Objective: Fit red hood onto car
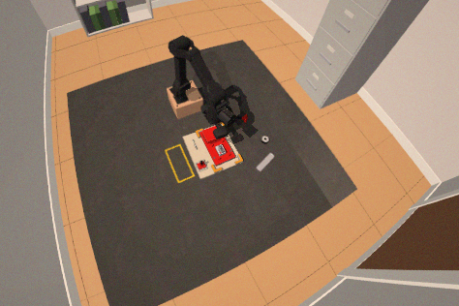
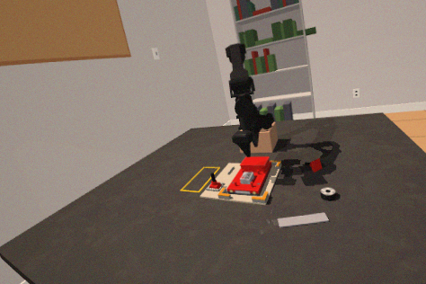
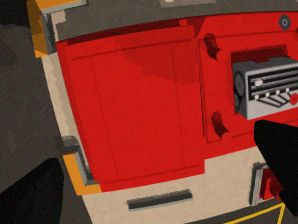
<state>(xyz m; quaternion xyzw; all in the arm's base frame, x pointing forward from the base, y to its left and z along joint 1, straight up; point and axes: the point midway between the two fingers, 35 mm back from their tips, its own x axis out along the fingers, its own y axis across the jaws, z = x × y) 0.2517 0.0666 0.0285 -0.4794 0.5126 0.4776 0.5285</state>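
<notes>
The red chassis [image 1: 228,157] [image 2: 233,185] [image 3: 220,87] sits in the beige jig [image 1: 198,151] [image 2: 234,165] [image 3: 112,206]. The grey engine block [image 1: 221,149] [image 2: 246,178] [image 3: 267,90] is on its deck. Two pegs show beside it, a near peg [image 3: 220,126] and a far peg [image 3: 212,46]. A flat-topped red block [image 1: 209,134] [image 2: 255,164] [image 3: 135,105] covers the car's rear end. I cannot tell whether it is the hood or part of the car; no other hood shape shows. My gripper [image 2: 252,149] [image 3: 160,149] is open and empty above that rear end.
A small red piece [image 1: 245,118] [image 2: 315,164] lies beside the jig. Farther out are a round ring [image 1: 264,139] [image 2: 328,190] and a pale bar [image 1: 265,162] [image 2: 303,219]. A red part with a black stem [image 1: 201,165] [image 2: 215,184] stands on the jig, near a yellow outline [image 1: 186,181].
</notes>
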